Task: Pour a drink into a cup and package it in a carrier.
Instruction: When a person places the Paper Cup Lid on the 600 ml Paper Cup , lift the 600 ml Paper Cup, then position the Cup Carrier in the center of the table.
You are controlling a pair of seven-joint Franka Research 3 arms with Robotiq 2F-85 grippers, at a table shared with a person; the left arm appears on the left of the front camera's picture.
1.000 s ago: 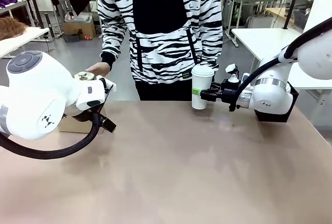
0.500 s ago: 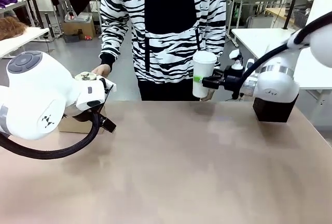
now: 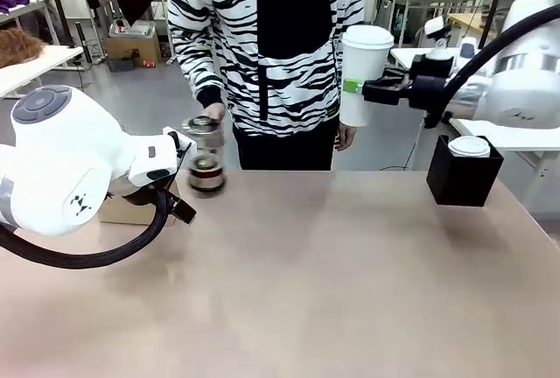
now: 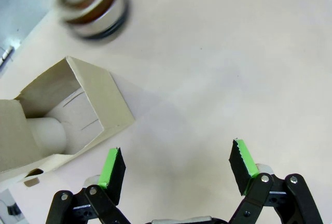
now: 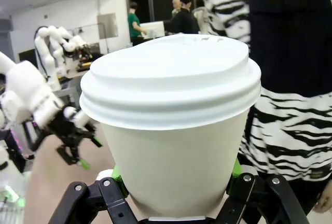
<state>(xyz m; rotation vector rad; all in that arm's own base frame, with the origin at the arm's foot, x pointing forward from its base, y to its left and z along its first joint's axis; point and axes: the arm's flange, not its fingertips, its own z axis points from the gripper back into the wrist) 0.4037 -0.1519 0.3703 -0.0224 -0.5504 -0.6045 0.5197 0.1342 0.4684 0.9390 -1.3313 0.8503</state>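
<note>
While the right gripper (image 3: 353, 89) stays out of contact with the table (image 3: 289, 290), it is clamped on the cup (image 3: 365, 72), which is lidded, upright and held high at the far right, in front of the person's striped top (image 3: 262, 37). Right wrist view: green pads (image 5: 118, 175) press the cup's lower wall from both sides. Lower right: a black box (image 3: 464, 181) stands on the table, a white lid (image 3: 470, 145) at its top. Far left: the person's hand (image 3: 213, 113) grips a blurred glass jug (image 3: 206, 164) holding the amber drink (image 4: 96, 11), near the carrier (image 4: 78, 105). Left gripper (image 4: 176, 164): above bare table, jaws wide apart, holding nothing.
</note>
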